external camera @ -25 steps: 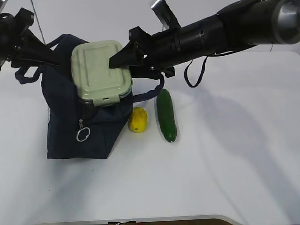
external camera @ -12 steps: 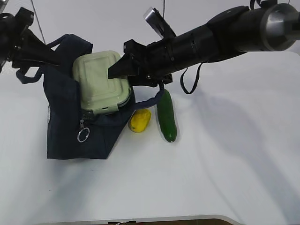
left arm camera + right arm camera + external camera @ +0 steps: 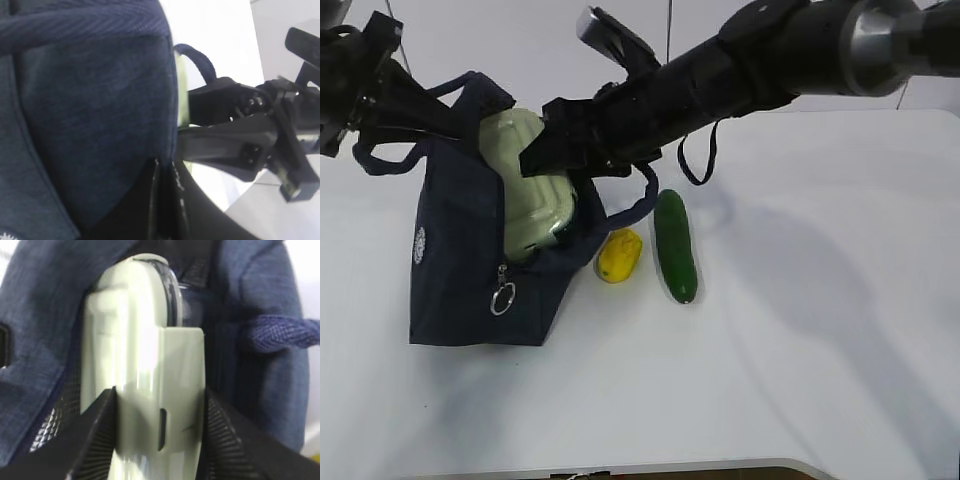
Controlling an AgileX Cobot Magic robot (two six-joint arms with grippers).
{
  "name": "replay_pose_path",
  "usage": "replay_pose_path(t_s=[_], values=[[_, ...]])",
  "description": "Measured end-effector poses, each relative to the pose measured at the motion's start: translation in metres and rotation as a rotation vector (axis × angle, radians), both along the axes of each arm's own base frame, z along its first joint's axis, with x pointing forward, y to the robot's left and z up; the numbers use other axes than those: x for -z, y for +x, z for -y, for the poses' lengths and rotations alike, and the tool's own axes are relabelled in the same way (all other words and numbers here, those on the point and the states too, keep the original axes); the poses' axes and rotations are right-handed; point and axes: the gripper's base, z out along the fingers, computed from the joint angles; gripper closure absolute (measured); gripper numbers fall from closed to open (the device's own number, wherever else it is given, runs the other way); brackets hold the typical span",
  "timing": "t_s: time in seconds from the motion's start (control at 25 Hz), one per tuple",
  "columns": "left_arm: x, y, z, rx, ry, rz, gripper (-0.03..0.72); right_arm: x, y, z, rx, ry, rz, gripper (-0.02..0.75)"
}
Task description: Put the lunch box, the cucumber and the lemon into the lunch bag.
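The navy lunch bag [image 3: 455,270] stands open at the left of the table. My left gripper [image 3: 438,125] is shut on its upper rim [image 3: 167,125] and holds the mouth open. The sage-lidded lunch box [image 3: 525,205] is tipped on edge and sits partly inside the bag, with my right gripper [image 3: 538,160] shut across its lid and base [image 3: 145,340]. The yellow lemon [image 3: 618,255] lies on the table against the bag's right side. The dark green cucumber [image 3: 675,245] lies just right of the lemon.
A metal ring pull [image 3: 502,298] hangs on the bag's front. One bag handle [image 3: 632,205] loops out above the lemon. A black cable [image 3: 695,160] dangles from the right arm above the cucumber. The white table [image 3: 800,330] ends at the front edge.
My right gripper has moved left and down, turning the already tilted lunch box a little further and into the bag's mouth. The bag has shifted slightly left. Lemon and cucumber are unmoved.
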Motion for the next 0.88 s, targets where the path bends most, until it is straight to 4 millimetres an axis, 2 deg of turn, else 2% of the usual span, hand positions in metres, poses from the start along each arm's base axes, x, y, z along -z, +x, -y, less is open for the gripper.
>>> replay_pose_path(t_s=[0.36,0.88], values=[[0.0,-0.002,0.001,0.017,-0.009,-0.01,0.7,-0.006,-0.007,-0.015,-0.127,-0.121,0.147,0.35],[0.0,-0.003,0.002,0.034,-0.013,-0.016,0.7,-0.001,-0.02,-0.035,-0.191,-0.146,0.167,0.349]])
